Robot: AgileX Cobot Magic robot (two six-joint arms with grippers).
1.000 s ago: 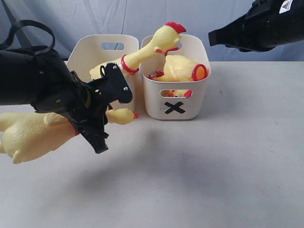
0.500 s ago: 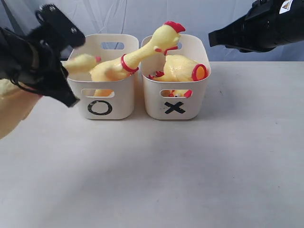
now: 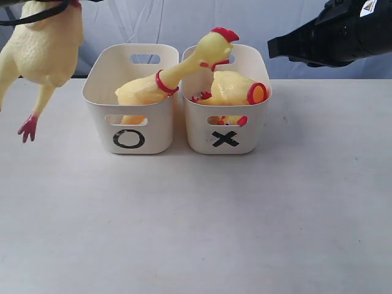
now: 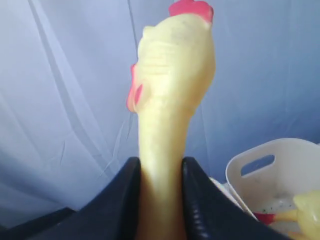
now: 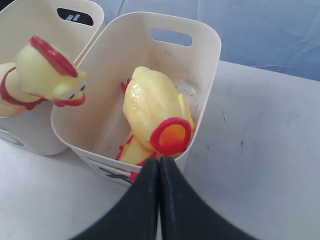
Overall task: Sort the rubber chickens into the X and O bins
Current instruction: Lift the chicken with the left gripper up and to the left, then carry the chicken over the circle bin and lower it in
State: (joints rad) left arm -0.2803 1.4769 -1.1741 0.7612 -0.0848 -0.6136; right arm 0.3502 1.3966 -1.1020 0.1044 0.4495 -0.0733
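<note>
My left gripper [image 4: 160, 175] is shut on the neck of a whole rubber chicken [image 4: 172, 75], just below its head. In the exterior view this chicken [image 3: 44, 43] hangs high at the far left, red feet dangling, while the gripper is above the frame's top edge. The O bin [image 3: 98, 92] holds another whole chicken [image 3: 144, 90], whose neck leans over the X bin [image 3: 257, 116]. A headless body [image 3: 231, 87] lies in the X bin, with something yellow and red under it showing through the slot. My right gripper [image 5: 159, 165] is shut and empty, in the air just right of the X bin.
The two bins stand side by side at the back middle of the grey table [image 3: 245, 214]. A blue-grey curtain [image 3: 177, 18] hangs behind them. The right arm's black body [image 3: 343, 33] is at the upper right, above the table.
My left gripper has risen from low over the table's left side to the top left, carrying the chicken, which now hangs feet down. The right arm has not moved.
</note>
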